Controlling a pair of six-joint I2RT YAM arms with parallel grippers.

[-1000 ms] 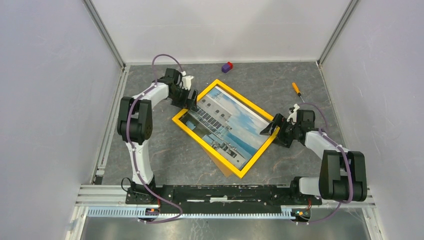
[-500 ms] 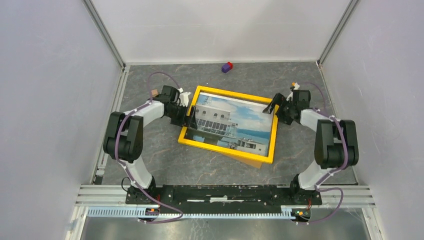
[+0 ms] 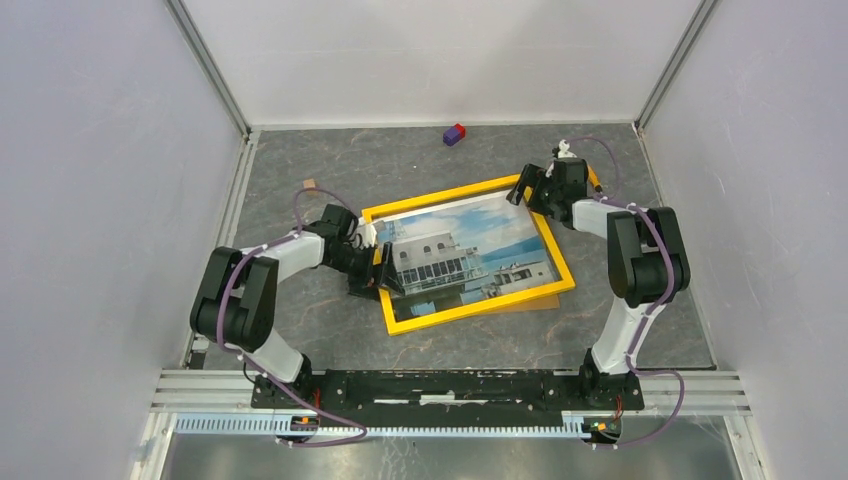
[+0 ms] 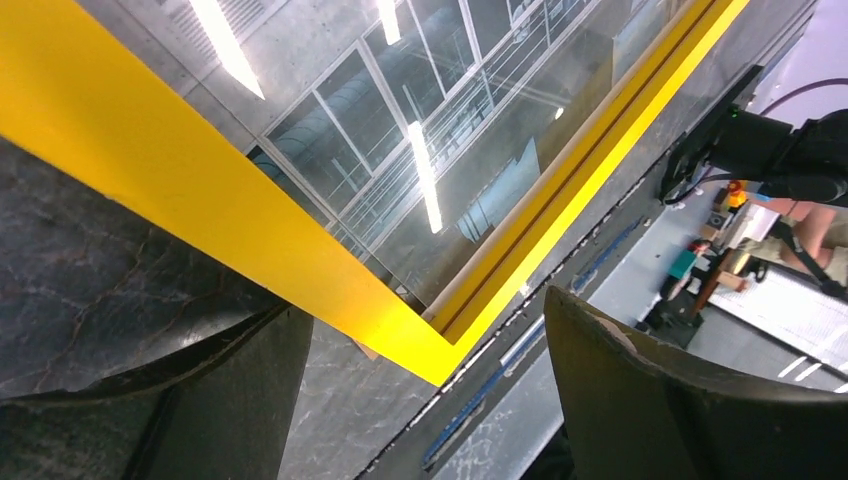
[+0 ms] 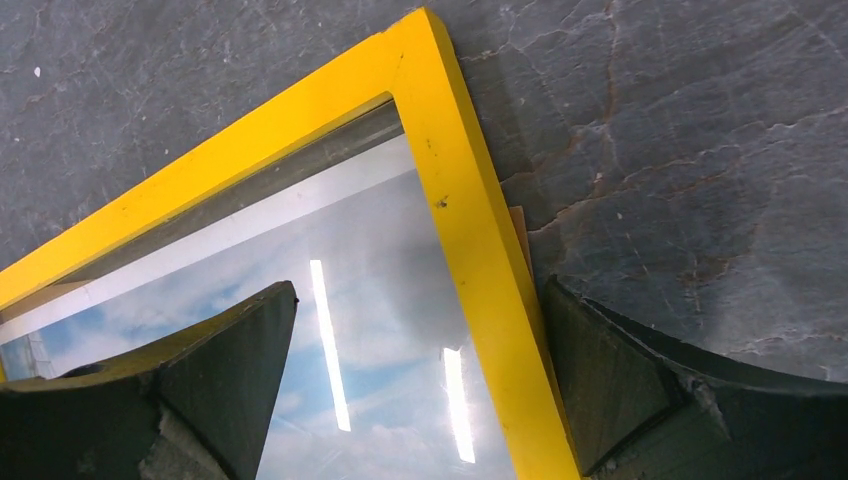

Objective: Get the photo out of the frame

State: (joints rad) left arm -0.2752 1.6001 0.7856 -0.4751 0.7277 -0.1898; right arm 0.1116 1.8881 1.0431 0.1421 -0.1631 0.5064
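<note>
**Frame and photo.** The yellow frame (image 3: pixel 483 308) lies flat and face up on the grey marbled table (image 3: pixel 330 170), skewed to the table's edges. The photo (image 3: pixel 465 250), a white building by water under a blue sky, sits inside it behind glass that mirrors the ceiling lights. A sliver of brown backing board (image 3: pixel 546 299) shows under the frame's near right corner.

**Left gripper** (image 3: pixel 383 272). It is at the frame's left short side with its jaws wide. The near left corner shows in the gap between its fingers.

**Right gripper** (image 3: pixel 524 189). It is at the far right corner with its jaws wide. One finger is over the glass and the other is over the table just outside the rail.

**Block.** A small purple-and-red block (image 3: pixel 455 134) rests by the far wall, well apart.
</note>
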